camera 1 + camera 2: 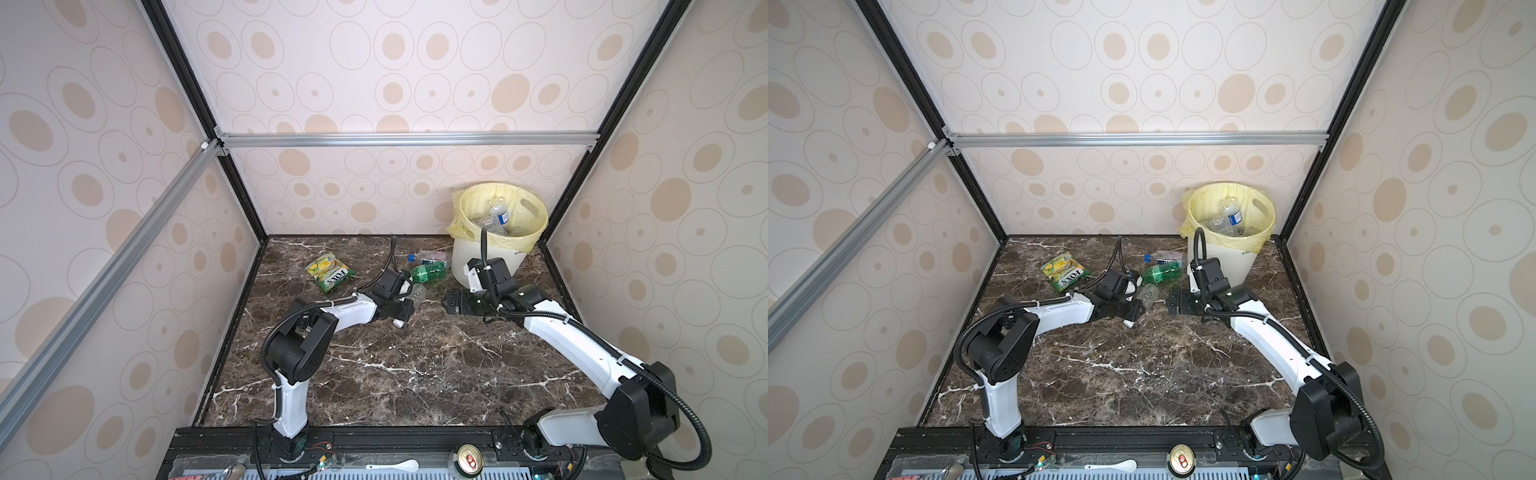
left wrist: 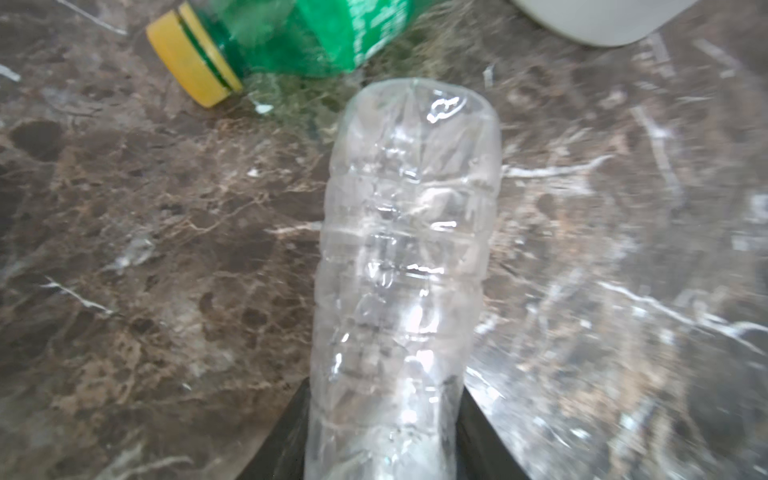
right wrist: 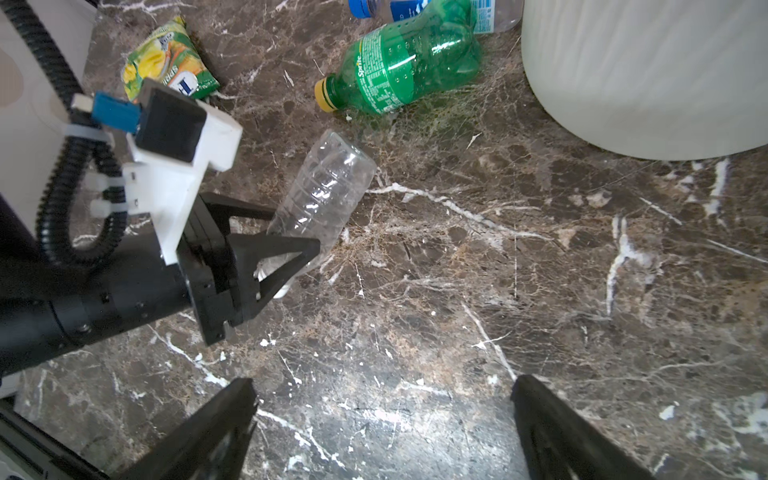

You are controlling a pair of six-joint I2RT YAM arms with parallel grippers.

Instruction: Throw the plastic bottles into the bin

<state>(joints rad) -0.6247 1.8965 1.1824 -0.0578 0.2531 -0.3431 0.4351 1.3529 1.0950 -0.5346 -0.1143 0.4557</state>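
Between the fingers of the left end effector (image 3: 296, 232), a crushed clear ribbed plastic bottle (image 3: 328, 187) is clamped near its neck, with its base pointing away from the wrist. The left wrist view shows little but this bottle (image 2: 407, 249), running lengthwise out from the dark fingers over the brown marble counter (image 2: 124, 249). The right wrist view gives the grip from the side; whether the bottle's base touches the counter I cannot tell

Just past the held bottle's base lies a green plastic bottle with a yellow cap (image 3: 407, 66). Its label reads "Sprite" in the right wrist view, while the left wrist view blurs it. Beyond that lies a clear bottle with a blue cap and blue label (image 1: 432, 257), its writing too small to read

The right end effector (image 1: 451, 305) faces the left one, its fingers wide apart with only bare counter between them. Behind it stands the round white ribbed plastic bin (image 1: 478, 257), lined with a pale yellow bag (image 1: 536, 232). The wrist views catch only its outer wall; both top views look inside, where several clear bottles (image 1: 496, 216) lie, one with a blue label

On the far side of the left end effector from the bin, a flat yellow-green snack packet (image 1: 330, 272) reads "FOXS". Only the top views show a metal drink can (image 1: 468, 459) on the front rail behind both arms
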